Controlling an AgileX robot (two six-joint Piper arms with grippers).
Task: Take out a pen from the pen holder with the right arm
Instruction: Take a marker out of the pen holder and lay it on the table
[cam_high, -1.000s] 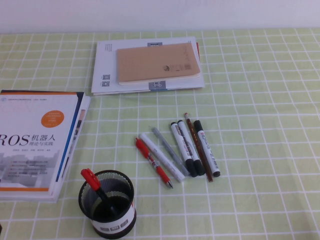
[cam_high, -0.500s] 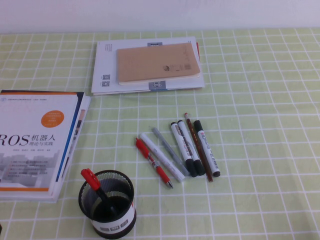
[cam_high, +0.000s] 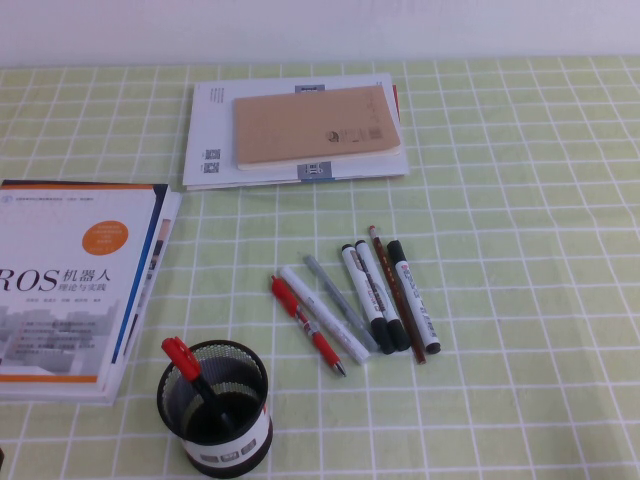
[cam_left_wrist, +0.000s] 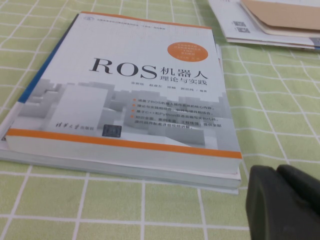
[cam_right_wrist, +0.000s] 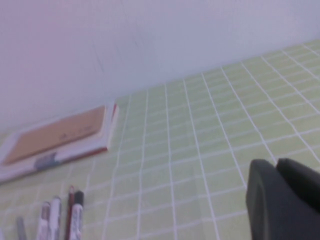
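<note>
Two closed end effectors (cam_left_wrist: 276, 171) (cam_right_wrist: 277, 163), mostly cropped

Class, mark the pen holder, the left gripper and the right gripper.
pen holder (cam_high: 232, 445): high view, its white band.
left gripper (cam_left_wrist: 278, 200): left wrist view, midway between its jaws.
right gripper (cam_right_wrist: 278, 200): right wrist view, midway between its jaws.

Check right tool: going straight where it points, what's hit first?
Likely bare tablecloth, right of the pens, then the wall; depth unclear. The right tool, shut, hangs near-right above the tablecloth; left tool sits by the ROS book's near corner.
</note>
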